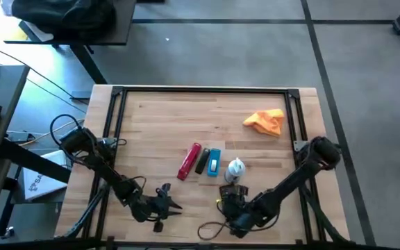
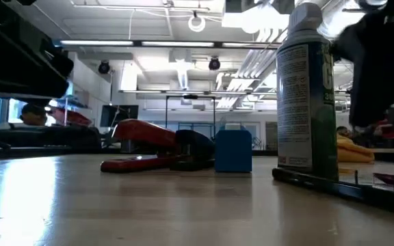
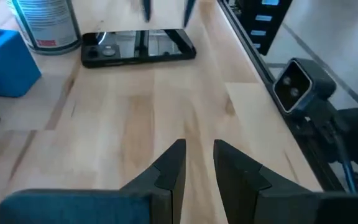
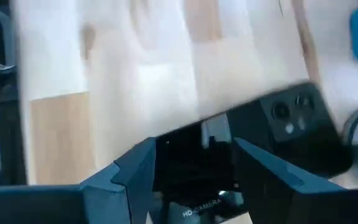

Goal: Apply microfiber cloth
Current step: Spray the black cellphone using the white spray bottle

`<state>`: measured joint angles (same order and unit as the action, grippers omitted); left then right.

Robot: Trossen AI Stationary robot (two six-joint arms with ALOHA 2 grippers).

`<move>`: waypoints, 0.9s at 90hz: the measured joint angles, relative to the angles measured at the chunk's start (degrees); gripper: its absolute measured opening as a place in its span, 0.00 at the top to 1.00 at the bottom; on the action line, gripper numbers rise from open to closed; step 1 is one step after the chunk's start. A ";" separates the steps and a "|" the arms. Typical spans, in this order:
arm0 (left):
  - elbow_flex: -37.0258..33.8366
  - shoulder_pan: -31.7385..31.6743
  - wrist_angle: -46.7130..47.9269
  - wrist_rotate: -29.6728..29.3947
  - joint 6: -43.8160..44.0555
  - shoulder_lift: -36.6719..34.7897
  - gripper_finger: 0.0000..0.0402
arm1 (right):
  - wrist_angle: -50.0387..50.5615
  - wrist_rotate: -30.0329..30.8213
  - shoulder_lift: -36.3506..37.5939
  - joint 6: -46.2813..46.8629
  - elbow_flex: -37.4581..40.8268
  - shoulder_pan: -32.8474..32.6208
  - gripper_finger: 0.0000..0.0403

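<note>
High view. Wooden table (image 1: 186, 118) with a dark frame. Microfiber cloth (image 1: 266, 121): orange, crumpled, lying by itself in the far right part of the table, well apart from both arms. Mid-table row, left to right: red stapler (image 1: 189, 161), black item (image 1: 203, 161), blue box (image 1: 214, 162), white-grey spray bottle (image 1: 235, 169). Left pincer (image 1: 173, 207): near edge of the table, left of centre, pointing toward the right arm, over bare wood. Right pincer (image 1: 230, 196): near edge, just in front of the spray bottle; finger spacing cannot be told from here.

Low view. Spray bottle (image 2: 308, 92) stands upright, close to the camera, beside the flat black phone (image 2: 334, 184). Behind it: stapler (image 2: 142, 147), blue box (image 2: 233, 150). Cloth (image 2: 354, 149) shows as an orange heap farther back on the right, resting on the table. Dark arm parts at the upper right; no pincer clearly readable.

Left wrist view. Left pincer (image 3: 199, 163): fingers (image 3: 171, 167) close, a narrow gap between them, nothing held, bare wood beneath. Ahead: phone (image 3: 138, 46) lying flat, base of the spray bottle (image 3: 45, 25), blue box (image 3: 5, 62).

Right wrist view. Right pincer (image 4: 194, 163): fingers (image 4: 135, 169) spread wide, nothing gripped, poised directly over the phone (image 4: 272, 134). Contact with the phone cannot be told. Picture is motion-blurred.
</note>
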<state>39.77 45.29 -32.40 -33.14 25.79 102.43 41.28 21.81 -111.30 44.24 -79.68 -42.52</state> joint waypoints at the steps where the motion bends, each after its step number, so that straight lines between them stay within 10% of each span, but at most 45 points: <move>1: 0.00 -0.16 -0.15 -0.03 -0.04 0.00 0.84 | 0.84 0.46 0.01 -0.26 -0.24 -0.24 0.55; 23: 0.00 -3.93 -0.57 1.37 -2.27 0.00 0.84 | 13.88 3.35 0.08 1.62 1.46 -5.60 0.55; 81: 11.26 -6.92 1.64 1.49 -7.95 12.11 0.84 | -3.97 4.69 0.08 -19.87 7.19 -1.53 0.55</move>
<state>51.03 38.36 -30.76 -31.65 17.83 114.54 37.31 26.50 -111.22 24.37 -72.49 -44.05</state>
